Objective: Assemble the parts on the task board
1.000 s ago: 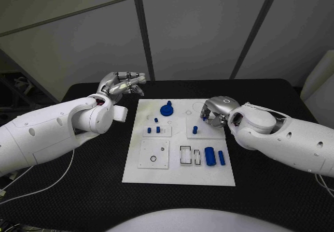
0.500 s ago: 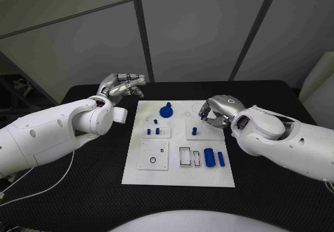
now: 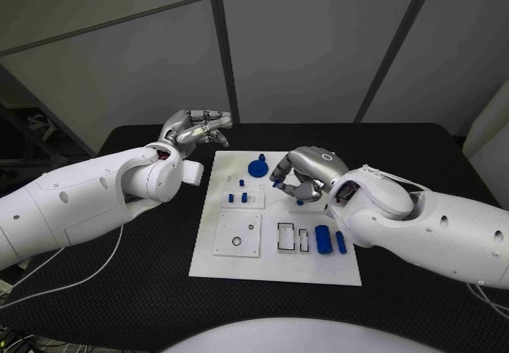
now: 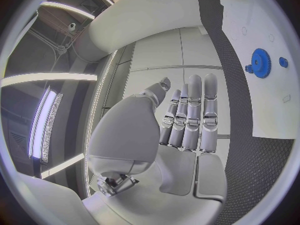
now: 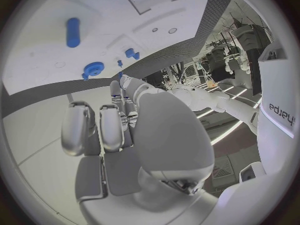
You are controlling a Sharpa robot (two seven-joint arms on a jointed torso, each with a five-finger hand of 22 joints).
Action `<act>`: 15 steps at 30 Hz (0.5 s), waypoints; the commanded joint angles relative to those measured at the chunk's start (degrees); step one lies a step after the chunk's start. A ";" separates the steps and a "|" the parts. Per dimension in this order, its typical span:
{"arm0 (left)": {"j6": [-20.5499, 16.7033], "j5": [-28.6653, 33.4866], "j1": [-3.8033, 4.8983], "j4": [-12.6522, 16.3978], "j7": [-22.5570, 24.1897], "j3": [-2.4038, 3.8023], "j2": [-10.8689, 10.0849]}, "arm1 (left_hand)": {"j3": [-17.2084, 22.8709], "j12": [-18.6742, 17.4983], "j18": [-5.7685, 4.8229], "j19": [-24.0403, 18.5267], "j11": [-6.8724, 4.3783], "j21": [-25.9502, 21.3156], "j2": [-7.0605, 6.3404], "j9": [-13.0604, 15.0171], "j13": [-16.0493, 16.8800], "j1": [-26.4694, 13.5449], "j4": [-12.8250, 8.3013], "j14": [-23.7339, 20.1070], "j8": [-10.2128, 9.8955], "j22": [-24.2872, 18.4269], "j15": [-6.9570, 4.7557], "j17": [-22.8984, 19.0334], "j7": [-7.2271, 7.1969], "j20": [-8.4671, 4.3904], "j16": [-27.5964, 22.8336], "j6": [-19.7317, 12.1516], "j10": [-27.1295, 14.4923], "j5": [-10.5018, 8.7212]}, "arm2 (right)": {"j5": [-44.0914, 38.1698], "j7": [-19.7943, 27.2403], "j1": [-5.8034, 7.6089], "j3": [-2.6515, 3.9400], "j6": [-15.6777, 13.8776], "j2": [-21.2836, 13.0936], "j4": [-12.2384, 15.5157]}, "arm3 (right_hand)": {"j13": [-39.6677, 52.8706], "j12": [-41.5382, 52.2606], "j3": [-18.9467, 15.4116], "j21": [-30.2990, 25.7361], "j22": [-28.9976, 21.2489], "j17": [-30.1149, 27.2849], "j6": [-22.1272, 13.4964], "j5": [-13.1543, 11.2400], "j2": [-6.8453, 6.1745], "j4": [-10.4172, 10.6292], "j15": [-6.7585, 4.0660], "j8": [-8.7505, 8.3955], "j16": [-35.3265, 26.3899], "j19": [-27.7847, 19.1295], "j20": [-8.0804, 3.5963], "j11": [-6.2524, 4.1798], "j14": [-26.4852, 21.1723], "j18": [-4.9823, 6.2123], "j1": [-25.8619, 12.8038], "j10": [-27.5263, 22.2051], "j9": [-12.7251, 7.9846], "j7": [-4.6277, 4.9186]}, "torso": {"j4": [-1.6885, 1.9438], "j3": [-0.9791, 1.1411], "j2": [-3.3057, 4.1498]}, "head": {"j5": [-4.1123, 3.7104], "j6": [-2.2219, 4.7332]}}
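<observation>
Looking down from the head: white task board (image 3: 278, 272) at the middle of the black table (image 3: 424, 147), long side running twelve to six. Blue gear part (image 3: 258, 167) near the board's twelve o'clock end, small blue pegs (image 3: 239, 197) on a raised white plate toward nine, a thick blue cylinder (image 3: 322, 240) and a thinner blue pin (image 3: 340, 242) side by side toward five, white slotted frames (image 3: 286, 237) just at their nine o'clock side, a black ring (image 3: 235, 240) on a square plate toward seven. Left hand (image 3: 197, 126) off the board beyond its eleven o'clock corner, above the table, fingers bent inward and close together, nothing visible in them. Right hand (image 3: 301, 175) over the board around two o'clock of its centre, fingers curled downward, tips close to a small blue piece (image 3: 300, 201); cannot tell whether gripped or merely near. From the left wrist: left hand (image 4: 181, 130) with fingers (image 4: 195, 110) laid straight and side by side, thumb alongside, holding nothing; gear part (image 4: 260, 63) on the board (image 4: 275, 110) well apart from it. From the right wrist: right hand (image 5: 131, 130) with fingers (image 5: 109, 127) folded in toward the palm, fingertips hidden behind the knuckles, so hold unclear; pin (image 5: 73, 32) and gear part (image 5: 94, 69) lying on the board (image 5: 37, 45) beyond.
</observation>
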 commanded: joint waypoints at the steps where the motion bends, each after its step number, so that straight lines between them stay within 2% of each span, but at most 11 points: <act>1: 0.64 0.11 0.14 -0.07 0.17 0.06 0.49 | -0.18 0.31 0.21 0.01 -0.06 -0.43 0.21 -0.09 -0.13 0.18 -0.07 -0.37 -0.05 -0.12 0.04 -0.16 0.24 -0.23 -0.19 0.15 -0.60 0.27 | 2.02 1.97 -0.83 -0.08 -0.14 1.86 -0.37 | -0.04 -0.41 0.08 0.25 -0.12 -0.08 0.15 0.32 0.09 -0.36 -0.41 -0.21 0.27 0.19 -0.23 0.17 2.94 0.31 -0.66 0.23 0.04 0.04 | 0.02 -0.05 0.02 | 0.83 -0.37; 3: 0.63 0.11 0.16 -0.15 0.11 0.06 0.78 | -0.22 0.31 0.21 0.01 -0.04 -0.45 0.19 -0.09 -0.15 0.12 -0.05 -0.38 -0.04 -0.13 0.06 -0.18 0.24 -0.22 -0.19 0.15 -0.67 0.26 | 1.93 2.14 -1.39 -0.19 0.33 2.96 -0.86 | -0.06 -0.51 0.16 0.22 -0.15 -0.11 0.08 0.38 0.14 -0.44 -0.38 -0.27 0.27 0.17 -0.21 0.19 2.93 0.31 -0.71 0.18 0.04 0.07 | 0.03 -0.04 0.05 | 1.15 -0.50; 7: 0.61 0.12 0.20 -0.24 -0.01 0.06 1.24 | -0.29 0.31 0.20 0.01 -0.01 -0.49 0.17 -0.08 -0.19 0.03 -0.01 -0.41 -0.03 -0.16 0.09 -0.23 0.25 -0.19 -0.19 0.16 -0.85 0.25 | 1.53 2.44 -2.17 -1.46 1.21 4.52 -1.67 | -0.07 -0.58 0.20 0.22 -0.16 -0.10 0.04 0.40 0.15 -0.49 -0.37 -0.31 0.29 0.16 -0.21 0.22 2.93 0.31 -0.76 0.15 0.03 0.10 | 0.00 0.01 0.14 | 1.99 -0.88; 8: 0.59 0.12 0.21 -0.26 -0.01 0.06 1.33 | -0.29 0.30 0.20 0.01 -0.01 -0.49 0.17 -0.08 -0.19 0.03 -0.01 -0.41 -0.03 -0.16 0.10 -0.23 0.25 -0.19 -0.19 0.16 -0.86 0.25 | 1.43 2.51 -2.30 -1.74 1.43 4.87 -1.90 | -0.07 -0.58 0.20 0.22 -0.16 -0.10 0.04 0.40 0.15 -0.49 -0.37 -0.31 0.29 0.16 -0.21 0.22 2.93 0.31 -0.76 0.15 0.03 0.10 | -0.11 0.12 0.10 | 2.38 -1.09; 10: 0.50 0.11 0.22 -0.38 0.03 0.06 1.53 | -0.36 0.29 0.19 0.01 0.03 -0.55 0.11 -0.10 -0.24 -0.01 -0.03 -0.44 -0.09 -0.19 0.13 -0.30 0.29 -0.17 -0.18 0.04 -1.11 0.25 | 1.16 2.63 -2.55 -2.31 1.80 5.46 -2.24 | -0.08 -0.59 0.21 0.21 -0.17 -0.11 0.03 0.40 0.15 -0.50 -0.37 -0.32 0.28 0.15 -0.20 0.22 2.93 0.31 -0.77 0.15 0.03 0.10 | -0.10 0.15 0.07 | 2.65 -1.27; 15: 0.42 0.11 0.24 -0.66 0.13 0.05 1.86 | -0.39 0.31 0.20 0.03 0.09 -0.60 0.08 -0.14 -0.30 0.08 -0.11 -0.46 -0.22 -0.23 0.15 -0.36 0.38 -0.15 -0.16 -0.19 -1.37 0.27 | 0.58 2.80 -3.08 -2.97 2.76 6.52 -2.87 | -0.09 -0.64 0.23 0.15 -0.25 -0.17 -0.01 0.42 0.15 -0.53 -0.35 -0.35 0.24 0.11 -0.19 0.24 2.92 0.33 -0.82 0.12 0.03 0.12 | -0.05 0.10 -0.03 | 3.63 -1.88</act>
